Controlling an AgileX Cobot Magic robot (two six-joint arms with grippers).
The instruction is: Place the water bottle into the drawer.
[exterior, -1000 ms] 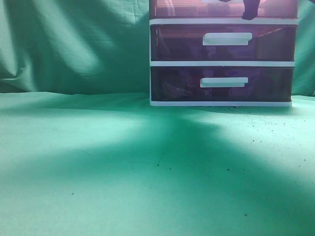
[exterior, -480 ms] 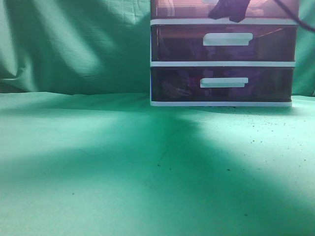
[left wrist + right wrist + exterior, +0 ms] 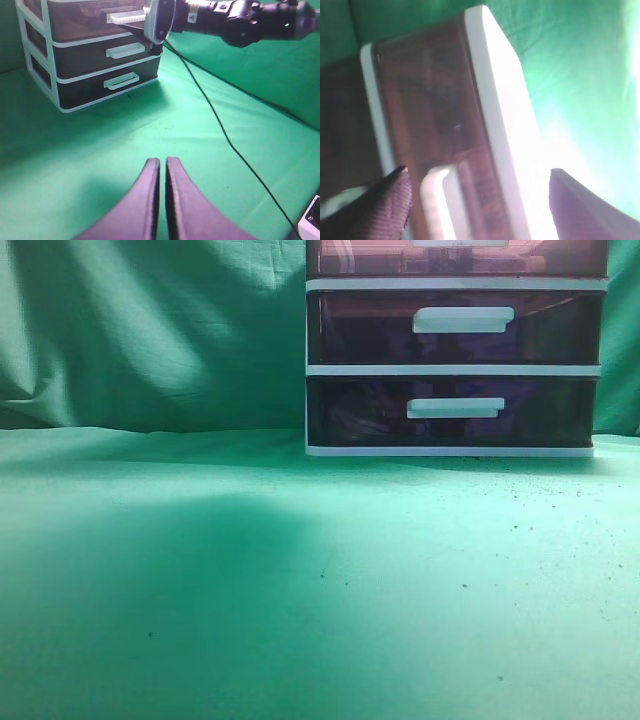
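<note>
The drawer (image 3: 380, 258) is the top, redder one of the white-framed cabinet, cut off by the top edge of the exterior view. It looks pushed in and also shows in the left wrist view (image 3: 85, 22). The right wrist view sees its front (image 3: 430, 110) close up, with the white handle (image 3: 437, 200) between the fingers of my open right gripper (image 3: 480, 200); nothing is held. My right arm (image 3: 240, 20) reaches to that drawer's handle. My left gripper (image 3: 163, 162) is shut and empty above the green cloth. No water bottle is in view.
Two darker purple drawers (image 3: 450, 410) sit below the top one. The cabinet stands at the back right of the green cloth table (image 3: 300, 580). A black cable (image 3: 225, 135) runs across the cloth under my right arm. A green cloth backdrop hangs behind.
The dark right gripper seen before in front of the top drawer has left the exterior view. The arm's shadow on the cloth has shifted to the left.
</note>
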